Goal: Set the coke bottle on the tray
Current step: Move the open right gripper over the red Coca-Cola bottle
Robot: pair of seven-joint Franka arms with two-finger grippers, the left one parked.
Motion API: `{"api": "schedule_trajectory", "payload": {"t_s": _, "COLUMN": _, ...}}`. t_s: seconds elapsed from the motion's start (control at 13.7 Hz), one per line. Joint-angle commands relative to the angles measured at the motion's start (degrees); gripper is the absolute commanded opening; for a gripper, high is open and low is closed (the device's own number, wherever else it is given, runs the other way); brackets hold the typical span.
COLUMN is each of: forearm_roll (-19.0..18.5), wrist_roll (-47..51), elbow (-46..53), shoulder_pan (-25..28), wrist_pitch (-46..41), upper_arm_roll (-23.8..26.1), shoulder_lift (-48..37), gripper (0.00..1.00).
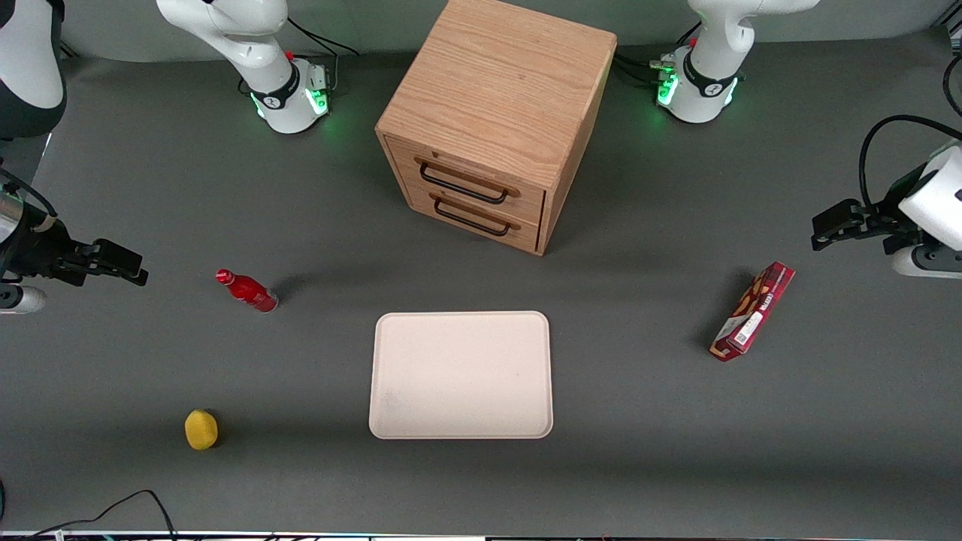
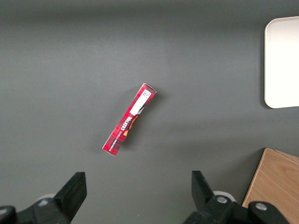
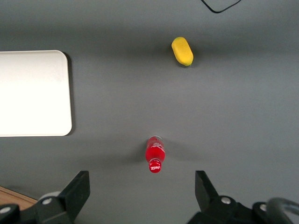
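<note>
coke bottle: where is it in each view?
Front view: coke bottle stands on the table, beside the tray, toward the working arm's end.
Right wrist view: bottle ahead of the open gripper.
Left wrist view: not in it.
Shared landmark: the tray.

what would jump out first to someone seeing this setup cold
Probably the big wooden drawer cabinet in the middle of the table, with the pale cream tray lying bare in front of it, nearer the front camera. Next, the small red coke bottle standing toward the working arm's end, apart from the tray. The gripper hovers open beside it, with a yellow object nearer the camera.
</note>
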Motion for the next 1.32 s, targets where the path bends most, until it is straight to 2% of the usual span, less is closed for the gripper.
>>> {"api": "schedule_trajectory", "payload": {"t_s": 0.0, "forearm_roll": 0.01, "wrist_roll": -0.34, "elbow": -0.83, "shoulder_pan": -0.49, "wrist_pitch": 0.61, "upper_arm_roll": 0.45, "shoulder_lift": -0.55, "gripper": 1.00}}
{"api": "schedule_trajectory", "payload": {"t_s": 0.44, "forearm_roll": 0.01, "wrist_roll": -0.43, "elbow": -1.01, "shoulder_pan": -0.31, "wrist_pitch": 0.61, "upper_arm_roll": 0.45, "shoulder_lift": -0.46, "gripper": 1.00}}
{"api": "schedule_trajectory", "payload": {"t_s": 0.66, "forearm_roll": 0.45, "wrist_roll": -1.40, "elbow": -4.24, "shoulder_pan": -0.49, "wrist_pitch": 1.13, "upper_arm_roll": 0.54, "shoulder_lift": -0.73, "gripper": 1.00}}
{"api": "schedule_trajectory", "payload": {"t_s": 0.8, "forearm_roll": 0.54, "wrist_roll": -1.57, "elbow": -10.03, "shoulder_pan": -0.75, "wrist_pitch": 4.98, "upper_arm_roll": 0.62, "shoulder_lift": -2.39, "gripper": 1.00}}
{"api": "schedule_trajectory", "payload": {"t_s": 0.95, "forearm_roll": 0.63, "wrist_roll": -5.95, "elbow": -16.79, "shoulder_pan": -1.54, "wrist_pitch": 9.20, "upper_arm_roll": 0.80, "shoulder_lift": -4.76, "gripper": 1.00}}
{"api": "schedule_trajectory", "payload": {"t_s": 1.1, "forearm_roll": 0.63, "wrist_roll": -5.97, "elbow": -26.53, "shoulder_pan": -1.72, "wrist_pitch": 17.70, "upper_arm_roll": 0.80, "shoulder_lift": -8.97, "gripper": 1.00}}
{"api": "schedule_trajectory", "payload": {"t_s": 1.24, "forearm_roll": 2.37, "wrist_roll": -6.49, "elbow": -32.89, "shoulder_pan": -1.89, "wrist_pitch": 20.99, "upper_arm_roll": 0.89, "shoulder_lift": -10.30, "gripper": 1.00}}
